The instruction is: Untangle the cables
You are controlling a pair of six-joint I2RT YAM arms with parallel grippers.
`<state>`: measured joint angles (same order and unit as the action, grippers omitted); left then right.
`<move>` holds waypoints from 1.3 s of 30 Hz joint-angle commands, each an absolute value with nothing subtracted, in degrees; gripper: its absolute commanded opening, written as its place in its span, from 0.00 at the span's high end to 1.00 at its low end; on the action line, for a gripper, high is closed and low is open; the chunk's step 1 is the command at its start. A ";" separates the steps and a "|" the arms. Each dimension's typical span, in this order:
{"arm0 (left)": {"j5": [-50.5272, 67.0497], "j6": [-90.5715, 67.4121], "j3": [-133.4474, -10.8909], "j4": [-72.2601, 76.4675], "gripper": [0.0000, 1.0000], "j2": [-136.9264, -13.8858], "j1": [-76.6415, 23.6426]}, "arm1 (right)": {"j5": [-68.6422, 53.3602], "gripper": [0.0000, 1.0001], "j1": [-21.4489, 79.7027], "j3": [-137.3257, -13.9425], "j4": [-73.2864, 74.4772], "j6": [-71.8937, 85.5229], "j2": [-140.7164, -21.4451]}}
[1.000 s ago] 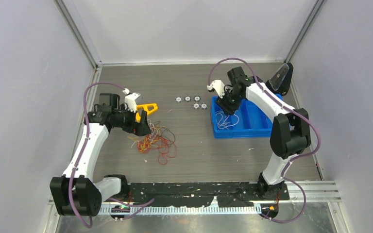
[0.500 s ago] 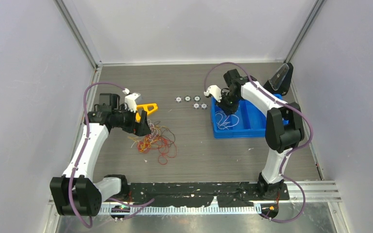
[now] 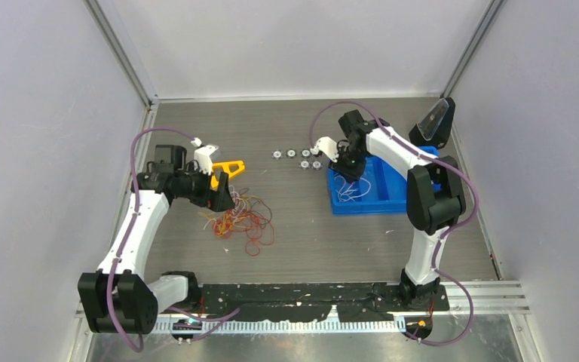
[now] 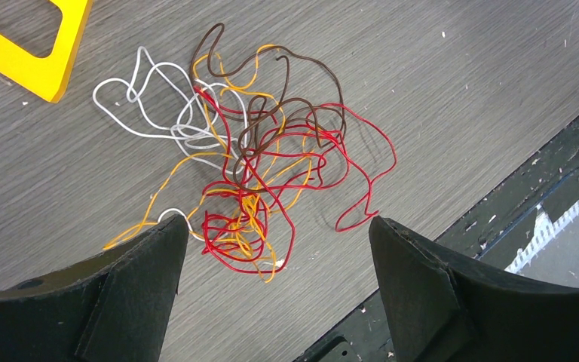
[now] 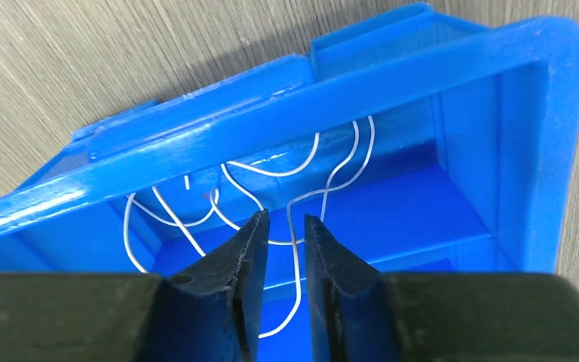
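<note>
- left gripper [image 4: 279, 226] hangs over the tangled cables [image 4: 256, 188] toward the desk's [image 4: 460, 75] left edge; fingers spread wide, clump below the gap
- right gripper [image 5: 286, 219] at the blue bin [image 5: 271, 113]; fingers almost together; white cable [image 5: 271, 172] threads the slim gap

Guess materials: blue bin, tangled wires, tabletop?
Bin: moulded plastic, glossy, with bright highlights along the rim. Wires: thin and plastic-coated by the look, in smooth solid colours and holding loose curls; the core is not visible. Tabletop: grey wood-grain, matte, probably laminate but I can't confirm.
</note>
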<state>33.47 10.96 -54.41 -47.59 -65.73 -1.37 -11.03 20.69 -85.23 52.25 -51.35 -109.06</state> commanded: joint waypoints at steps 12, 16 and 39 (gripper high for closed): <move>34.28 11.56 -56.15 -47.78 0.08 -65.45 -1.23 | -21.18 0.95 20.67 -81.71 41.77 -49.54 -101.39; 34.30 11.25 -56.15 -47.99 0.08 -65.69 -1.22 | -26.81 0.95 20.08 -78.13 34.85 -46.21 -98.80; 33.00 12.12 -58.01 -49.25 0.08 -67.82 -1.23 | -44.24 0.94 8.79 -71.60 22.87 -35.67 -101.29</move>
<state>33.26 11.03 -55.00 -48.99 -67.48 -1.37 -41.47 8.19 -67.48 20.69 -37.06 -99.66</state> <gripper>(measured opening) 0.917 0.066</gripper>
